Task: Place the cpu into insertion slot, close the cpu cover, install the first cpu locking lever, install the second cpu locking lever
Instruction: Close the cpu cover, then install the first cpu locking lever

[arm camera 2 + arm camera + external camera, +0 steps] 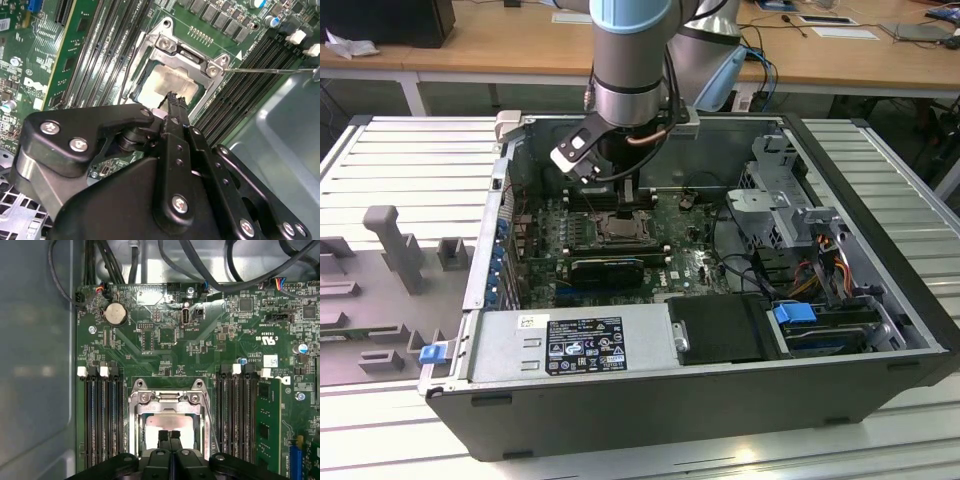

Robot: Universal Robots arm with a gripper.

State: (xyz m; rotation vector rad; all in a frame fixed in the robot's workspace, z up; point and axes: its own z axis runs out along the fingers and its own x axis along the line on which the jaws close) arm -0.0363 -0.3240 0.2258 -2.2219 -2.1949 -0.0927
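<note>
Closest to you in both wrist views, the end effector (169, 436) (175, 100) has its two black fingers pressed together with nothing between them, tips right at the cpu (167, 422) (167, 80); you cannot tell whether they touch it. The pale cpu lies flat in the insertion slot (618, 230), and the cpu cover (134, 415) (150, 50) lies down around it, framing it through its cut-out. A thin metal lever (270, 70) sticks out from the cover's corner across the memory slots (102, 415). Beyond them the green circuit board (165, 340) carries a coin cell (115, 314), inside the open computer case (720, 400).
</note>
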